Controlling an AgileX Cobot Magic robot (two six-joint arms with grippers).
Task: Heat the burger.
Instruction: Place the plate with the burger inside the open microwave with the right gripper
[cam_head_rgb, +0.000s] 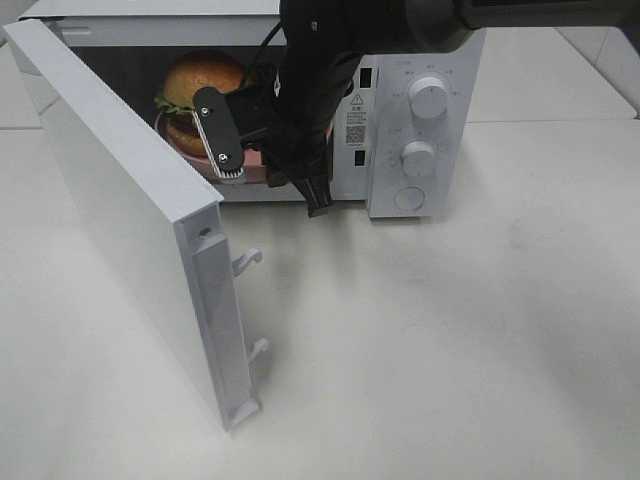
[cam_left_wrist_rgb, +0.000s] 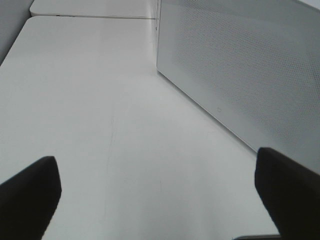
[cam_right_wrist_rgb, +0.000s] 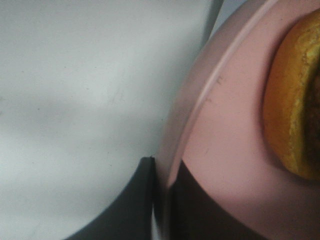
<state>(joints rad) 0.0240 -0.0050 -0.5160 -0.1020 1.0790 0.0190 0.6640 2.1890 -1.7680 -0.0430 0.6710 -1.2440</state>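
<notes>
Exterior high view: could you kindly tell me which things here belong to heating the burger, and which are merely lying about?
Belongs to the job:
- burger
- pink plate under it
- microwave, its door open
- dials
- right gripper, shut on the plate's rim

Not in use:
- left gripper, open over the table

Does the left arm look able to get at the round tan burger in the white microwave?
Probably not: the open white door stands between left gripper and burger, and the right gripper, shut on the pink plate, fills the opening.
</notes>
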